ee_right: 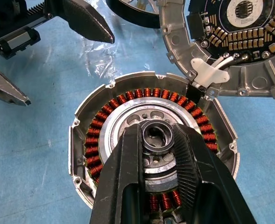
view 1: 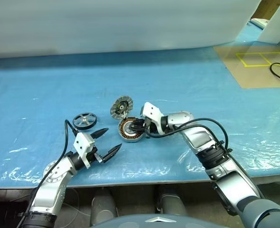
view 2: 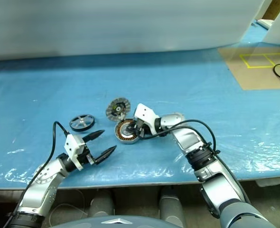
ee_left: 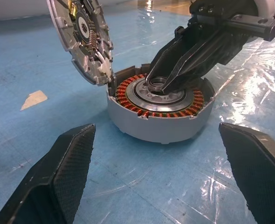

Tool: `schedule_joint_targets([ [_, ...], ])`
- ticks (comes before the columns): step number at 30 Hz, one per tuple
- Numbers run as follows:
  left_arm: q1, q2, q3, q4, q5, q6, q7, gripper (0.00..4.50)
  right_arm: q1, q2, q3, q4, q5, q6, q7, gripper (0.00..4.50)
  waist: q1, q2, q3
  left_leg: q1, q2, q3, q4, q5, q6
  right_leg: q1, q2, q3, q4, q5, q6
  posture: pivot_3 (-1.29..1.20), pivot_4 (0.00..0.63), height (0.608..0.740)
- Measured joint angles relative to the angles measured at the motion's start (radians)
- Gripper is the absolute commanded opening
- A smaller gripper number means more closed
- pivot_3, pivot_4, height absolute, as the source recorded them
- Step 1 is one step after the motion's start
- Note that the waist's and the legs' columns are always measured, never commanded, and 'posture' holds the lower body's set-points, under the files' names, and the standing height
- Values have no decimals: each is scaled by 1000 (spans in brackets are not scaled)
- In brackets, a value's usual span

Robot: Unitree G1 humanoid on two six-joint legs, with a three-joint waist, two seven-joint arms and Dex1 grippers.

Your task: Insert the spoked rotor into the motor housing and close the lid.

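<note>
- The motor housing point(view 1: 130, 129) is sitting on the blue plastic sheet point(view 1: 187, 76) covering the table, roughly mid-scene, copper windings facing up.
- The lid point(view 1: 121, 107) is standing open, tilted up at the housing's far-left edge; in the right wrist view it's touching the housing rim there, looks hinged or at least joined at that spot.
- The spoked rotor point(view 1: 84, 120) is lying flat on the sheet off to the left of the housing, well apart from it, nothing touching it.
- The right gripper point(ee_right: 158, 140) is reaching in from the right and pointing down into the housing, fingers pinched narrow around the raised ring at the hub. So it's gripping the housing by its centre.
- The left gripper point(view 1: 106, 143) is hanging at the near left, jaws spread wide and holding nothing, aimed toward the housing with a gap between them.
- A tan board with yellow tape point(view 1: 256, 64) is lying at the far right.
</note>
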Motion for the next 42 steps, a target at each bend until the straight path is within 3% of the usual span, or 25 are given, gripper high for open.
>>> schedule_joint_targets([
  [42, -3, -3, -1, 2, 4, -1, 3, 4500, 11, 16, 2, 4, -18, -32, 3, 570, -1, 0, 0, 0, 0, 0, 0, 0, 0, 0, 0, 0, -1, 0, 0, 0, 150, 740],
])
